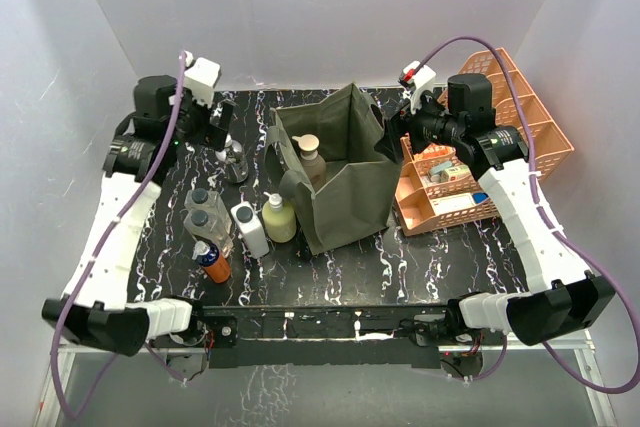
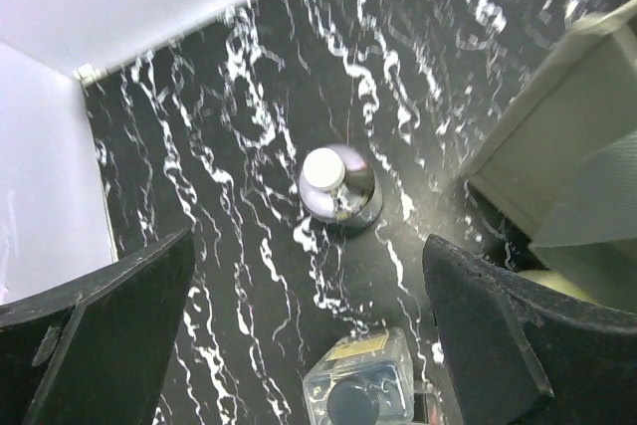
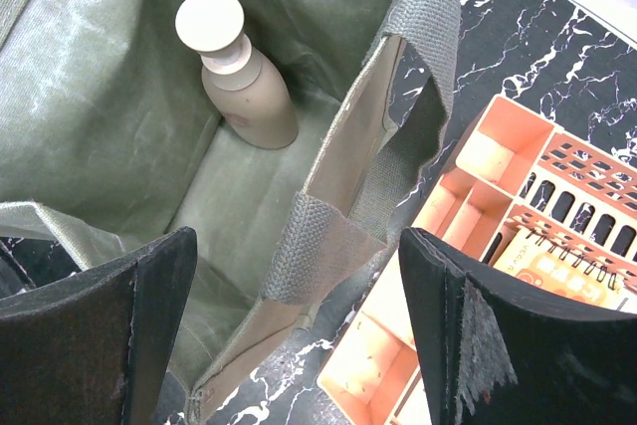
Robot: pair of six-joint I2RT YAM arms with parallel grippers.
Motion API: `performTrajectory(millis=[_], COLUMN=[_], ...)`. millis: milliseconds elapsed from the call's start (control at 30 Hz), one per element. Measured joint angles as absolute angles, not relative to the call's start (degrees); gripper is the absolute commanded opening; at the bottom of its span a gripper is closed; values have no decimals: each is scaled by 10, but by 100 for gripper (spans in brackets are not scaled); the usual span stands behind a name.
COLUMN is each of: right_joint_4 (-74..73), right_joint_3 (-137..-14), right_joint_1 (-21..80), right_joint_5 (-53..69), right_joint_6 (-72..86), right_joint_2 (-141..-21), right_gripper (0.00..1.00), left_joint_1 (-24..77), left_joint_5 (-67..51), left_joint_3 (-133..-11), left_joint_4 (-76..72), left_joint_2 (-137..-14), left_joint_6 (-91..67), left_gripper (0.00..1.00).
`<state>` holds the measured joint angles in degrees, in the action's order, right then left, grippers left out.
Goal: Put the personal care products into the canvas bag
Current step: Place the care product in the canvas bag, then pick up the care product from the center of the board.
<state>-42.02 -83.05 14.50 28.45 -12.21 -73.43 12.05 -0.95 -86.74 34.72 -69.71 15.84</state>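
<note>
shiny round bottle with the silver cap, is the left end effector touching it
Apart. The left wrist view shows bare black marbled tabletop between the open left end effector and the shiny round silver-capped bottle.

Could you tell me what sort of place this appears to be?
Most likely a lab test cell: plain white panels box in a black marbled tabletop, a left arm and right arm are bolted at its near edge, and small bottles and a canvas bag are staged on it.

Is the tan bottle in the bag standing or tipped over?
Upright: the tan bottle stands on the canvas bag floor, cap up.
</note>
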Motion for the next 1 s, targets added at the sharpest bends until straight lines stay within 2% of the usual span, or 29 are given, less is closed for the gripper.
performTrajectory(millis=[200, 533, 733, 1000], right_joint_4=[-420, -420, -419, -418], right_joint_3=[-830, -830, -826, -826], right_joint_1=[145, 145, 145, 145], right_joint_5=[284, 284, 284, 284], right_joint_6=[-123, -126, -126, -126], right_joint_2=[-733, -714, -713, -713], right_gripper=[86, 86, 86, 86], left_joint_1=[119, 103, 88, 80], left_joint_5=[17, -9, -34, -56], left_joint_3=[-840, -837, -858, -882], left_joint_4=[349, 349, 357, 367], left_joint_2=[-776, -880, -958, -1001], left_joint_6=[161, 170, 179, 180], left_gripper=[93, 86, 76, 60])
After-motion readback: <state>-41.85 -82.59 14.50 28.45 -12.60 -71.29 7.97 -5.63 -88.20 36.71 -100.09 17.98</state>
